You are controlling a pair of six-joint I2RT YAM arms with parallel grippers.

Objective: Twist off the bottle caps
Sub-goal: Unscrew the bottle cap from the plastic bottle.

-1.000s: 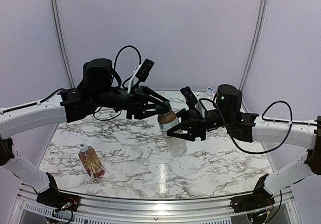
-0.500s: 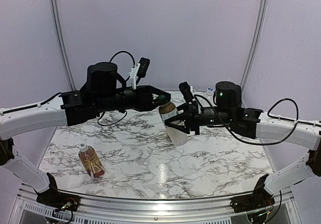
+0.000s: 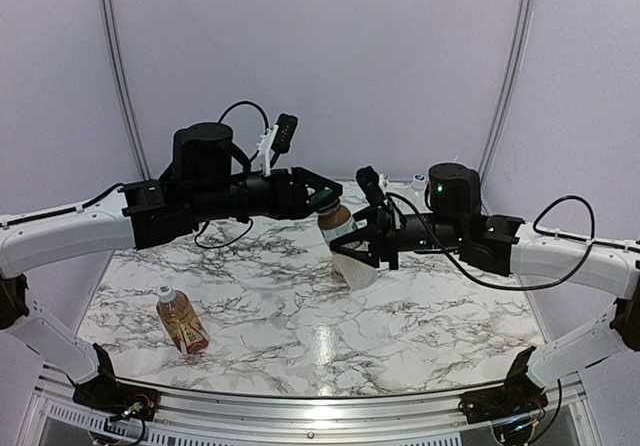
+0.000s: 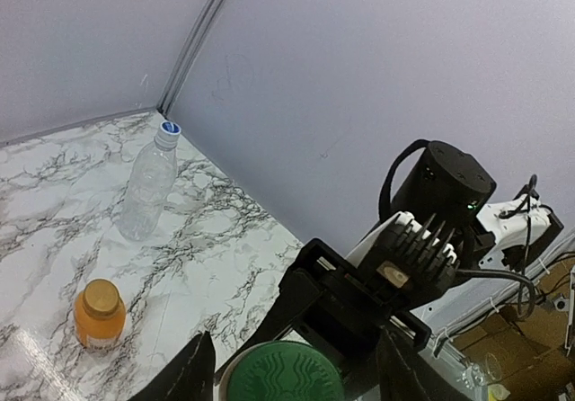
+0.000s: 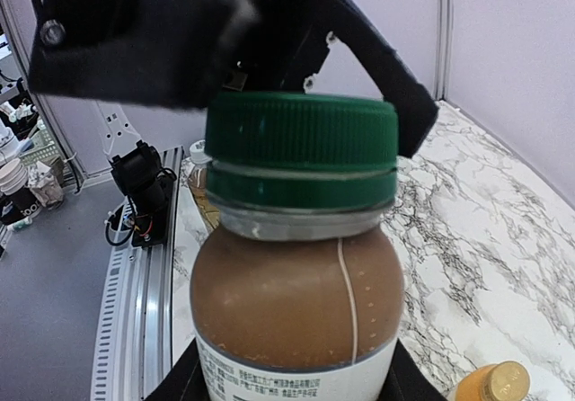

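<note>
**Green cap on its bottle, held above the worktop**

The dark green cap (image 5: 301, 154) sits on the neck of the brown-filled bottle (image 5: 292, 302), which hangs tilted above the marble worktop (image 3: 450, 316). The right end effector (image 3: 352, 249) is clamped on the bottle's body. The left end effector (image 3: 322, 198) straddles the cap, fingers parted, with a gap showing beside it. The orange juice bottle (image 4: 99, 316) stands around the middle of the worktop, and the tall clear bottle (image 4: 148, 185) near the far wall. The tea bottle (image 3: 181, 320) rests at the near left.

Above the middle of the table (image 3: 440, 316), a bottle (image 5: 292, 302) sits in the right hand (image 3: 352, 251), with the left hand (image 3: 320, 199) flanking its cap (image 5: 301, 149) from the left. A tea bottle (image 3: 181, 321) lies front left — well apart. Back right stands a tall bottle (image 4: 148, 185) — a juice bottle (image 4: 99, 316) nearer the middle.
</note>
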